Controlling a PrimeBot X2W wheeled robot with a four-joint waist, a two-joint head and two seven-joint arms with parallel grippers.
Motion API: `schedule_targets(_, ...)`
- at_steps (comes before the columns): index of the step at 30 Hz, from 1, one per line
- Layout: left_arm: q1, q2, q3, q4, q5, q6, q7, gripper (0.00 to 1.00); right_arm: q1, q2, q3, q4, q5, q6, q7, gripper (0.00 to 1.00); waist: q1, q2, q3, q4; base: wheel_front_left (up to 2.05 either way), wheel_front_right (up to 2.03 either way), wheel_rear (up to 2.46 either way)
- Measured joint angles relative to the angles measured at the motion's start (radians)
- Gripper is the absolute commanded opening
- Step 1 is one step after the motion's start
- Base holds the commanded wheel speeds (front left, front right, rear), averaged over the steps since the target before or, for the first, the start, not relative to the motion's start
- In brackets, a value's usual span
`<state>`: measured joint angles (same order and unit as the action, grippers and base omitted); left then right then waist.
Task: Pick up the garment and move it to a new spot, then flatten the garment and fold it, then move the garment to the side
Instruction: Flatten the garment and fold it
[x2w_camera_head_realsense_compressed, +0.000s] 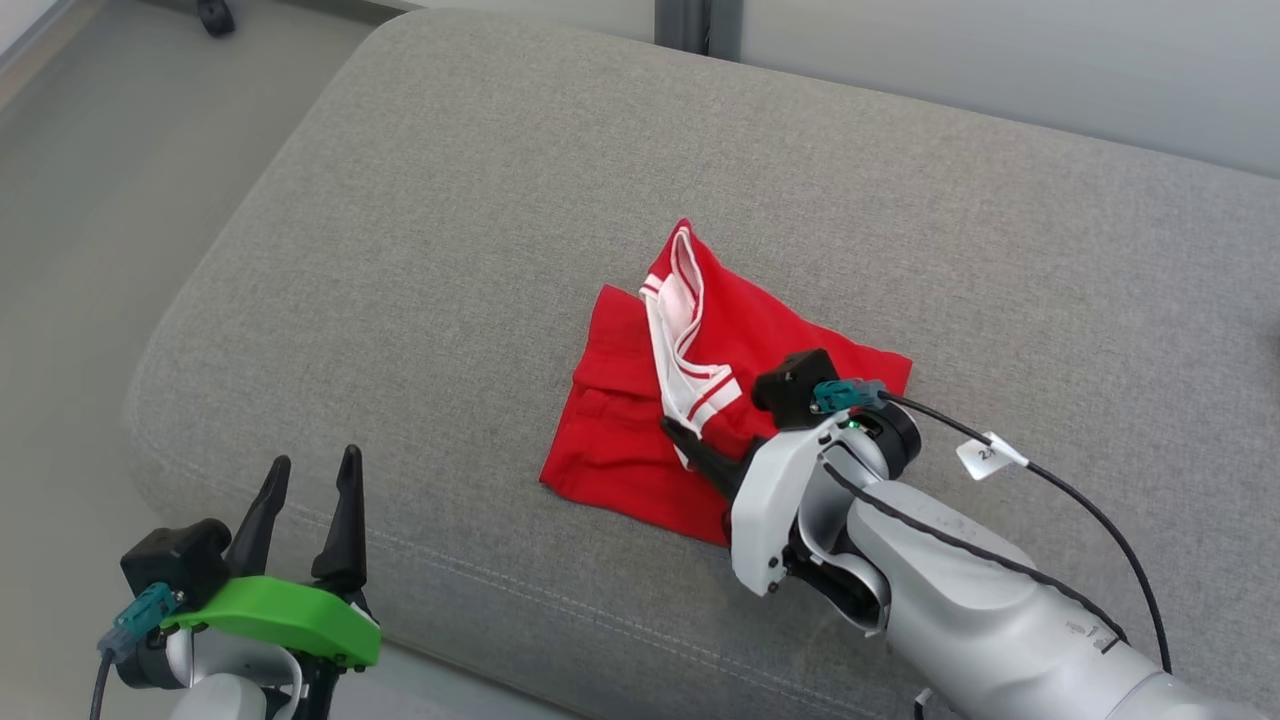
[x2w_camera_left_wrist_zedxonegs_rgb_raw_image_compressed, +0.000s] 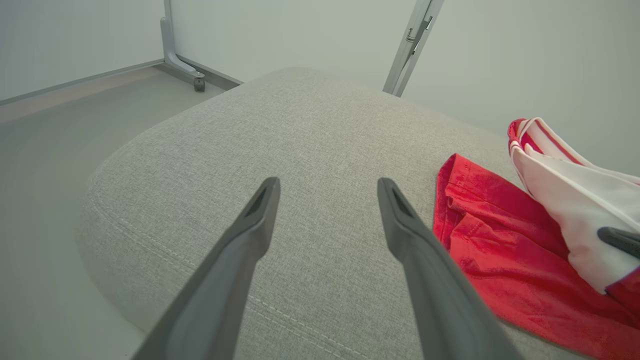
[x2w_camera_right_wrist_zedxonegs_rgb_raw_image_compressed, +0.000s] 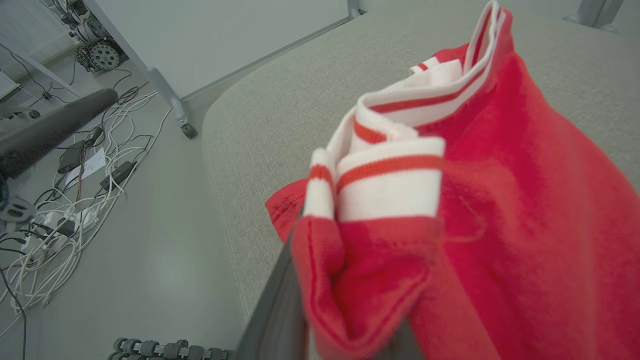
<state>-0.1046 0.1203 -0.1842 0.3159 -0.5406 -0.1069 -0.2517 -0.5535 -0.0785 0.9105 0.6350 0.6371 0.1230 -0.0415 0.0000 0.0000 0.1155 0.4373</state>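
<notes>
a: where do we see the red garment (x2w_camera_head_realsense_compressed: 620, 440)?

b: on the grey cushion (x2w_camera_head_realsense_compressed: 480, 200), just off the middle of the head view toward 4 o'clock, well in from every edge. most of it lies flat. its white striped band (x2w_camera_head_realsense_compressed: 672, 350) is folded over on top and runs from 12 to 6 o'clock across the red cloth.

a: and the right gripper (x2w_camera_head_realsense_compressed: 682, 440)?

b: its arm comes in from 5 o'clock. we see the two dark fingers closed on the garment's near part, by the lower end of the band. in the right wrist view red cloth is bunched between them, with the band doubled over just above the pinch. we cannot tell whether that fold is clear of the cushion.

a: what about the left gripper (x2w_camera_head_realsense_compressed: 315, 458)?

b: it sits at 7 o'clock in the head view, by the cushion's near corner, well apart from the garment. its fingers stand wide apart with nothing between them. in its own wrist view we see bare cushion in the gap and the garment off at 3 o'clock.

a: anything else around?

b: pale floor (x2w_camera_right_wrist_zedxonegs_rgb_raw_image_compressed: 165, 250) beside the cushion, and white cables (x2w_camera_right_wrist_zedxonegs_rgb_raw_image_compressed: 60, 200) tangled at 9 o'clock in the right wrist view.
</notes>
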Motion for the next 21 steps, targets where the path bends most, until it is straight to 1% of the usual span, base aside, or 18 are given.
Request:
schedule_targets(4, 0.0, 0.0, 0.014, 0.0, 0.0, 0.0, 0.0, 1.0, -0.001, 0.002, 0.035, -0.003, -0.028, 0.0, 0.007, 0.0, 0.0, 0.0, -0.003, 0.001, 0.0, 0.0, 0.0)
schedule_targets(10, 0.0, 0.0, 0.013, 0.002, 0.003, 0.0, 0.0, 1.0, -0.01, 0.006, 0.055, -0.009, -0.025, 0.0, 0.009, 0.0, 0.0, 0.0, -0.007, -0.003, 0.0, 0.0, 0.0)
schedule_targets(14, 0.0, 0.0, 0.008, 0.006, 0.008, -0.001, 0.0, 1.0, -0.016, 0.008, 0.067, 0.0, -0.017, 0.0, 0.028, 0.0, 0.0, 0.0, -0.005, -0.003, 0.0, 0.0, 0.0)
schedule_targets(15, 0.0, 0.0, 0.007, 0.006, 0.008, -0.003, 0.0, 1.0, -0.016, 0.009, 0.071, 0.006, -0.014, 0.0, 0.03, 0.07, 0.0, 0.0, -0.004, -0.003, 0.0, 0.0, 0.0)
schedule_targets(17, 0.0, 0.0, -0.002, 0.009, 0.009, -0.003, 0.0, 1.0, -0.016, 0.009, 0.078, 0.019, -0.014, 0.0, 0.038, 0.26, 0.0, 0.0, -0.003, 0.0, 0.0, 0.0, 0.0)
schedule_targets(18, 0.0, -0.001, -0.008, 0.012, 0.009, -0.003, 0.0, 1.0, -0.016, 0.009, 0.078, 0.023, -0.012, 0.0, 0.038, 0.47, 0.0, 0.0, -0.002, 0.003, 0.0, 0.0, 0.0)
schedule_targets(19, 0.0, -0.002, -0.008, 0.014, 0.009, -0.003, 0.0, 1.0, -0.017, 0.008, 0.08, 0.025, -0.011, 0.0, 0.038, 0.83, 0.0, 0.0, -0.002, 0.005, 0.0, 0.0, 0.0)
schedule_targets(20, 0.0, -0.002, -0.006, 0.014, 0.009, -0.004, 0.0, 1.0, -0.017, 0.008, 0.087, 0.025, -0.011, 0.0, 0.038, 1.0, 0.0, 0.0, -0.001, 0.008, 0.0, 0.0, 0.0)
schedule_targets(21, 0.0, -0.002, -0.004, 0.014, 0.009, -0.004, 0.0, 1.0, -0.017, 0.01, 0.092, 0.025, -0.008, 0.0, 0.038, 1.0, 0.0, 0.0, -0.001, 0.009, 0.0, 0.0, 0.0)
